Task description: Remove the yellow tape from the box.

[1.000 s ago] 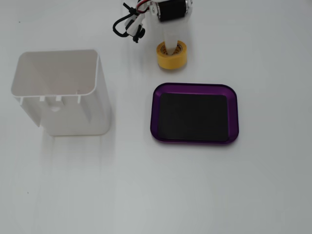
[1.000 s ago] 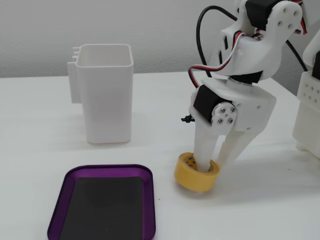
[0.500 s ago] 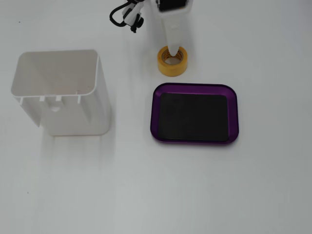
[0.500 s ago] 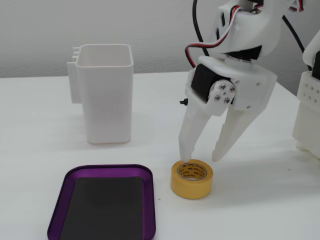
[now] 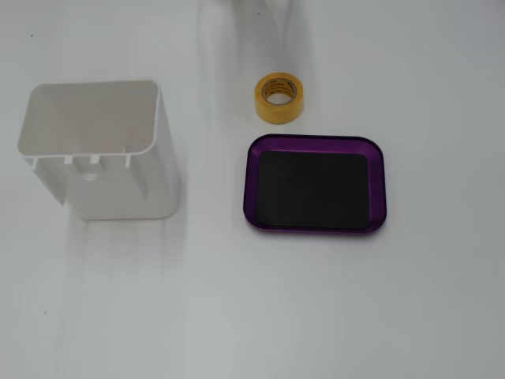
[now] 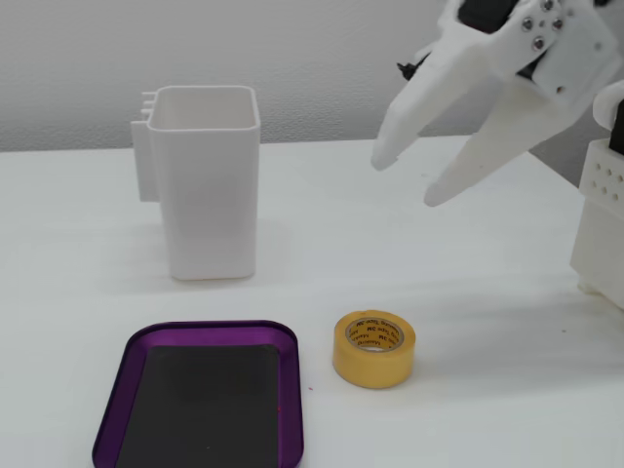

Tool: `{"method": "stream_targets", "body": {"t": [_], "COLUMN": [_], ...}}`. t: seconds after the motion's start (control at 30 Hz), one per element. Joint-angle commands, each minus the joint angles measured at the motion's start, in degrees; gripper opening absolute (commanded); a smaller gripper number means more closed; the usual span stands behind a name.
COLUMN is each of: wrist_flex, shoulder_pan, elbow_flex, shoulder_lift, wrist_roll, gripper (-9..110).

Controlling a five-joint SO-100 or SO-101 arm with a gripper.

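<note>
Plainly, the tape (image 5: 279, 98) is out of the box (image 5: 315, 144) and sits on the white desk (image 5: 379, 308). It is a small roll of yellow-orange tape lying flat, its round hole facing up, with dark print running around the tan cardboard core. In the fixed view from above, the roll lies just beyond the box's far rim, near its left corner, close to it but apart. In the low fixed view, the tape (image 6: 374, 348) stands just to the right of the box (image 6: 292, 390), again with a strip of bare desk (image 6: 468, 292) between them.

The box is a shallow purple tray with rounded corners and a flat black bottom, and nothing lies in it.

The white gripper (image 6: 405, 178) hangs in the air above and beyond the tape, its two fingers partly open and pointing down to the left, holding nothing.

A tall white container (image 6: 207, 195) stands well away from the box.
</note>
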Motion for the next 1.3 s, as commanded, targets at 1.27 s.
{"method": "stream_targets", "body": {"t": [1.27], "wrist_flex": [-0.8], "shoulder_pan": [0.3], "elbow_flex": [38.4], "shoulder_lift": [32.7], "wrist_roll": [10.1], "gripper": [0]}}
